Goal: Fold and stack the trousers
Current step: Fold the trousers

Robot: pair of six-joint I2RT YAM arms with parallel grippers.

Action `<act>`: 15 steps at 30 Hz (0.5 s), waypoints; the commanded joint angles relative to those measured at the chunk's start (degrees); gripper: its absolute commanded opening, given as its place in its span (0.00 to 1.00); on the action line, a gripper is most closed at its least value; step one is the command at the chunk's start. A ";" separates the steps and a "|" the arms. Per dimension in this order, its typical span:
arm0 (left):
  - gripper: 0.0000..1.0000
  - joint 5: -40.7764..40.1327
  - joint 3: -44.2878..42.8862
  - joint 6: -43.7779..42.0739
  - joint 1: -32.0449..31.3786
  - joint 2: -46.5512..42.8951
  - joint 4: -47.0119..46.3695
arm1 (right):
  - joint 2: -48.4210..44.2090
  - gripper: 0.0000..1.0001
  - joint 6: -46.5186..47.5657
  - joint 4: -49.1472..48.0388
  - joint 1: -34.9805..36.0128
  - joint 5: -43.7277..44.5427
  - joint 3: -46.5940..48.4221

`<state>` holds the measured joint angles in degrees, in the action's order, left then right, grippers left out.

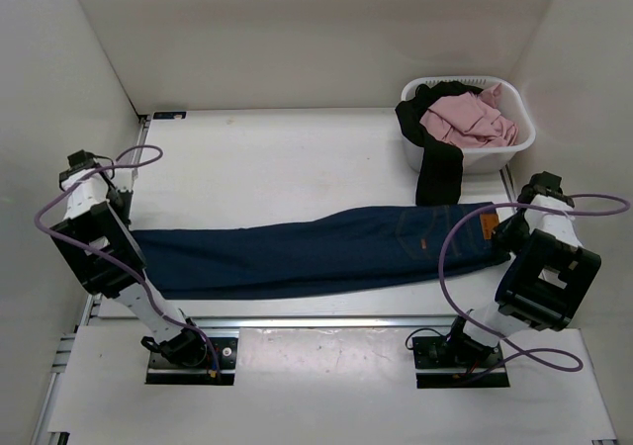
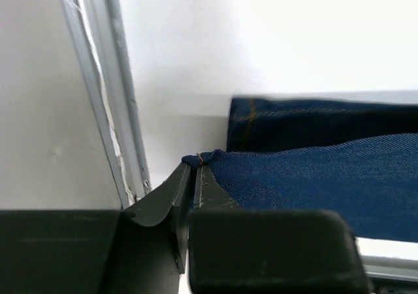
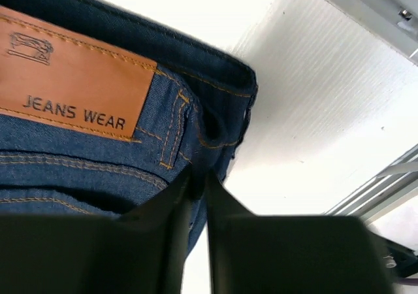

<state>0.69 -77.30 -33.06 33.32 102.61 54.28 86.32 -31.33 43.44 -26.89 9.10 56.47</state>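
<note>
Two sets of jaws are pinched almost shut, each on one end of the dark navy jeans [image 1: 316, 252]. The left jaws have only a sliver of gap between them. They grip a hem corner [image 2: 201, 158] at the leg end, where tan stitching shows along the fold. A second layer of hem [image 2: 294, 121] lies just behind the held one, flat on the worktop [image 1: 277, 168].

The right jaws are closed narrow on the waistband edge, right beside a belt loop [image 3: 175, 132]. The tan leather patch [image 3: 72, 88] reading "JEANS WEAR" sits just to the side of the grip.

From above, the jeans stretch in one long band across the worktop, with the legs lying together. The hem end is by the left arm [image 1: 99, 242], and the waist and patch are by the right arm [image 1: 549, 262]. The cloth looks flat and fairly smooth, with the seat and a back pocket facing up near the waist. Whether the gripped corners are lifted clear of the surface I cannot tell.

A metal rail [image 2: 111, 78] runs along the worktop's left edge, close to the hem. A purple cable [image 1: 465, 237] loops over the waist end from the right arm.

In the far right corner stands a white laundry basket [image 1: 519, 143] holding a pink garment [image 1: 465, 119]. A black garment [image 1: 440, 163] hangs over the basket's rim, its lower end reaching down to the jeans' upper edge.
</note>
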 commanded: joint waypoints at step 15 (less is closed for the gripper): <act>0.14 -2.26 -6.29 1.15 -2.82 1.10 1.53 | -6.52 0.00 1.01 0.42 -5.45 4.61 1.20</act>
<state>1.45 -81.52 -32.08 30.20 103.81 56.36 82.81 -30.68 44.88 -30.85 10.70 56.80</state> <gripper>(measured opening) 0.174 0.013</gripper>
